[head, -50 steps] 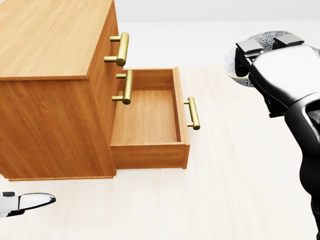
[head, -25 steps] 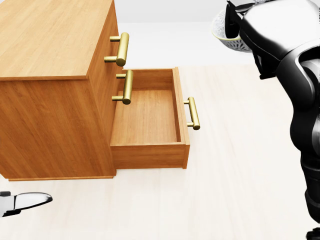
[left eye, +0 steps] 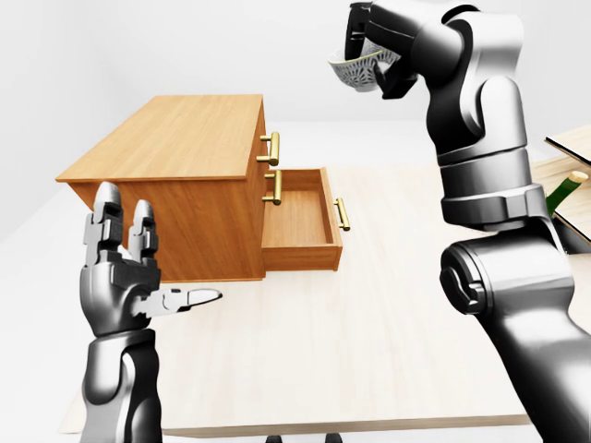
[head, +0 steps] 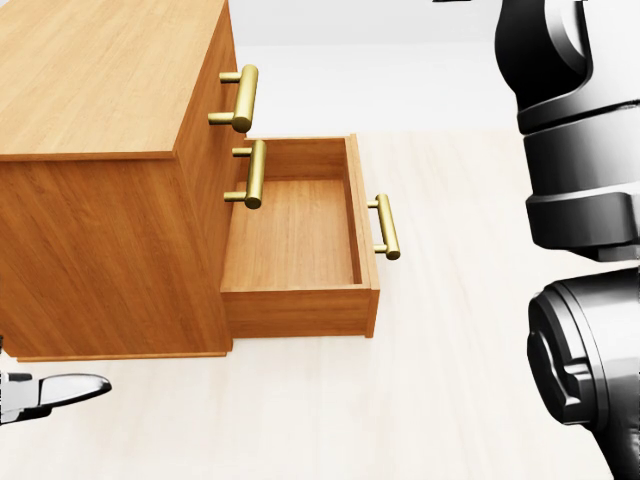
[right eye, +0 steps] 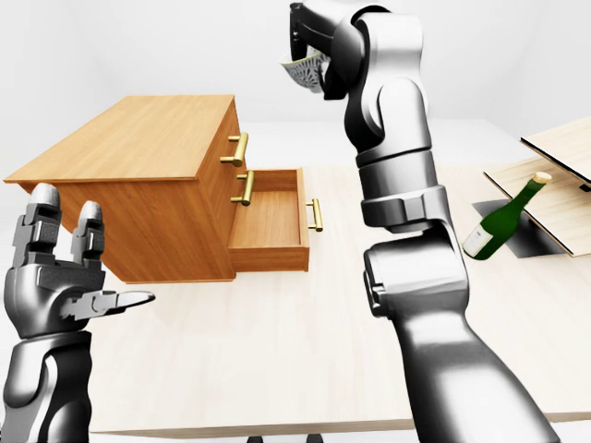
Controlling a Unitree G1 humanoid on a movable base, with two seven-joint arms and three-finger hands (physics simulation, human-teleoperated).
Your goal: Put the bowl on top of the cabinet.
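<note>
Bowl: was held high in the left-eye view, up and right of the cabinet.
Right robot hand: gripped the bowl.
Left robot hand: was open, fingers spread.
Drawer: the lowest stood open.

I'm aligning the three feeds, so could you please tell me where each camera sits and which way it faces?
Head view: on the head, angled down at the cabinet and open drawer; right arm at right.
Left-eye view: head-mounted, looking across the table; open left hand, right hand gripping the bowl high.
Right-eye view: nearly the same, showing the whole bottle.
Shared: all show the cabinet.
</note>
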